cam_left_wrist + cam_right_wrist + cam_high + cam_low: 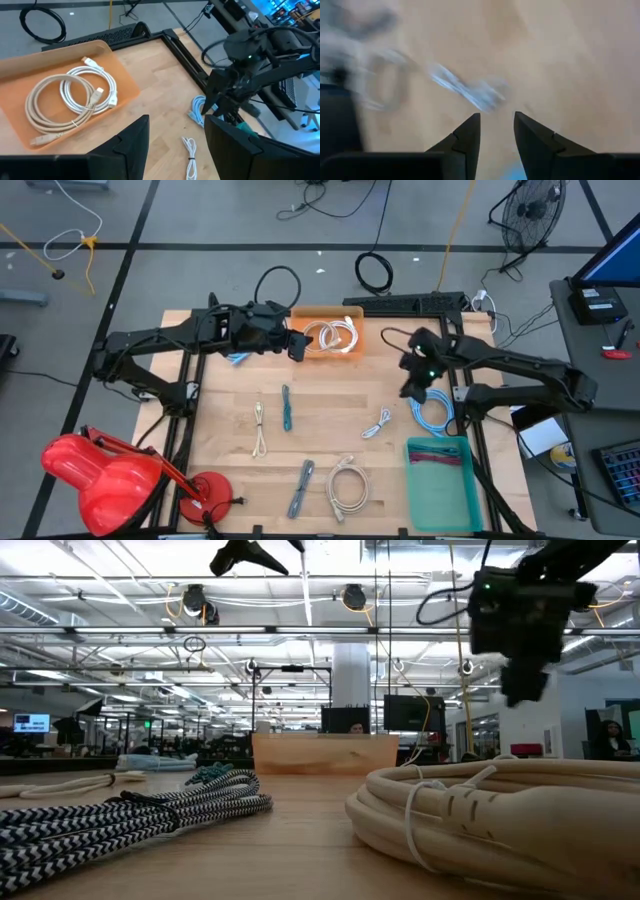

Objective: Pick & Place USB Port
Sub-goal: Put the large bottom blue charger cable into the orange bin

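Note:
Several coiled USB cables lie flat on the wooden table: a small white one, a teal one, a thin cream one, a blue one, a grey braided one and a beige coil. The orange tray at the far edge holds two pale coils. My left gripper hovers open at that tray's left end. My right gripper hangs open above the table, beyond the small white cable, clear of it.
A green tray at the near right holds a dark red cable and a teal one. A red lamp-like object sits at the near left corner. Black frame rails run along both table sides. Bare wood lies between the cables mid-table.

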Robot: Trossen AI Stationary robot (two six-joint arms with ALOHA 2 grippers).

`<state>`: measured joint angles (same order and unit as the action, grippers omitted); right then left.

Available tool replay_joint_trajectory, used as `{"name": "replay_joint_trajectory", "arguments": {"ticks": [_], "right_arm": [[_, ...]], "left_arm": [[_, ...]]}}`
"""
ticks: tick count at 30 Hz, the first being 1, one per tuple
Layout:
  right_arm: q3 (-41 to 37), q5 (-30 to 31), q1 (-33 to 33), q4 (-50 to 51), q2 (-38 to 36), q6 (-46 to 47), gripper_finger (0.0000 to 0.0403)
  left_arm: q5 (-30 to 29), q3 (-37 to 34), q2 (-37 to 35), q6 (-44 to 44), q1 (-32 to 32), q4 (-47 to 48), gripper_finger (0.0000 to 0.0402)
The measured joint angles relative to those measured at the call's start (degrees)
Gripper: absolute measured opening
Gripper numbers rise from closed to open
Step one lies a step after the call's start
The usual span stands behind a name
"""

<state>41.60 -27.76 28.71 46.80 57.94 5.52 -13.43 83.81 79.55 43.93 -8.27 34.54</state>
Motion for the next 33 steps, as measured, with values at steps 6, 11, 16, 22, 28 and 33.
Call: {"name": "replay_joint_trajectory", "arguments": {"ticks": [6, 11, 16, 22, 28, 33], "right_arm": [[0.0, 16.5, -3.4, 12.7, -4.9, 2.1, 0.0117], [0.0, 22.8, -5.3, 24.7, -6.1, 3.0, 0.0124], [0.0, 24.9, -5.6, 26.2, -6.5, 2.8, 0.0125], [-1.7, 24.8, -5.6, 21.7, -5.7, 3.3, 0.0124], [-3.3, 25.2, -5.6, 21.7, -3.0, 5.9, 0.0125], [-3.2, 27.6, -5.6, 21.1, -1.0, 8.4, 0.0126]], "left_arm": [[0.6, 0.0, 0.0, -1.4, 0.0, 0.0, 0.0191], [1.4, 0.0, 0.0, -1.8, 0.0, 0.0, 0.0191], [1.4, 0.0, 0.0, -1.8, 0.0, 0.0, 0.0191], [1.4, 0.0, 0.0, -1.4, 0.3, -0.2, 0.0191], [1.0, 0.0, 0.0, -0.5, 1.3, -0.3, 0.0191], [0.4, 0.0, 0.0, -0.2, 1.3, -0.8, 0.0191]]}}
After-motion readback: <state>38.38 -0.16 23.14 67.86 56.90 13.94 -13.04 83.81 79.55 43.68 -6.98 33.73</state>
